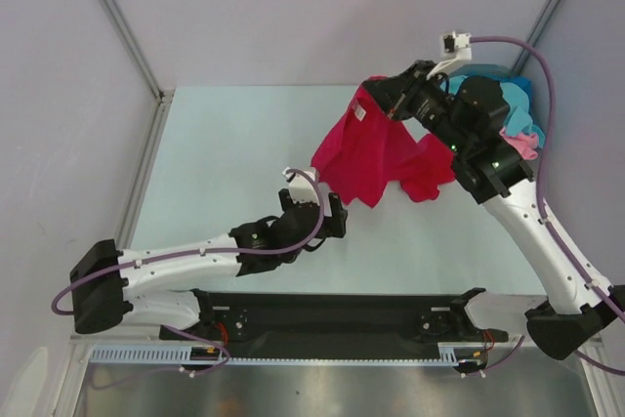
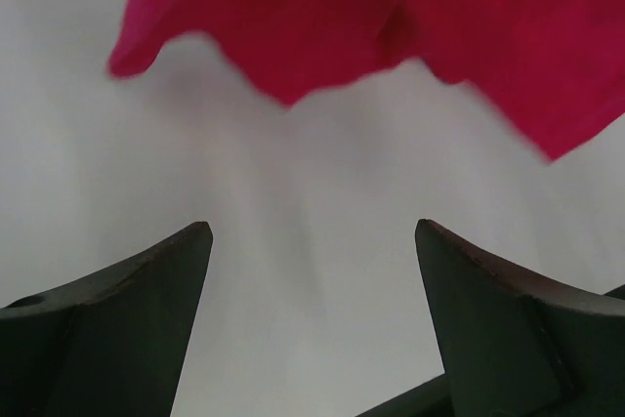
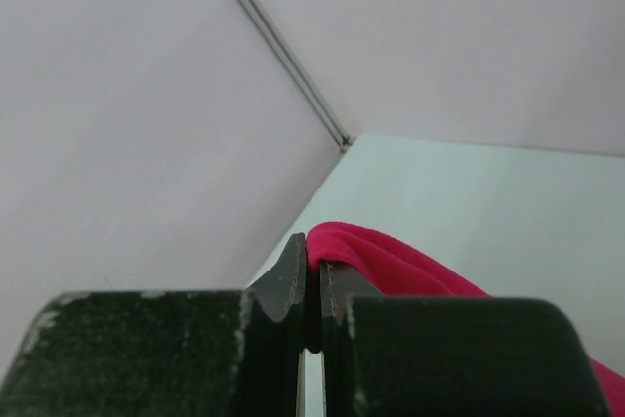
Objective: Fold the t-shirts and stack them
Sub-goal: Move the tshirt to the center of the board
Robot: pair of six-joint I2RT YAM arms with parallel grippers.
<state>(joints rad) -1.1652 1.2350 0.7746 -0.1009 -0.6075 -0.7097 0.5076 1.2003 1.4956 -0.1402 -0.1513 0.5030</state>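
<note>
The crimson t-shirt hangs in the air at about 1 o'clock from the table's centre. It is pinched near the collar by the right gripper, with the white neck label just beside the grip. The right wrist view shows those jaws pressed together with a fold of red cloth caught between the tips.

The left gripper sits low at about 7 o'clock from the hanging cloth. Its jaws are spread wide with nothing between them, and the shirt's lower edge drapes just beyond its fingertips. From above I cannot tell whether the lowest corner touches the table.

The other 2 shirts lie bunched at the far-right corner, about 2 o'clock, partly hidden behind the right arm. These are the teal-blue shirt and the pink shirt.

The crimson cloth looks light, limp and without stiffness. It sags into loose folds from 1 pinch point, so it will swing and collapse rather than hold a shape.

A single grip will probably not spread it. The sensible second hold is the free hem or a lower corner, which the open left jaws face. A deep, firm pinch would serve better than a thin one, because smooth fabric could slide out of a shallow bite.
</note>
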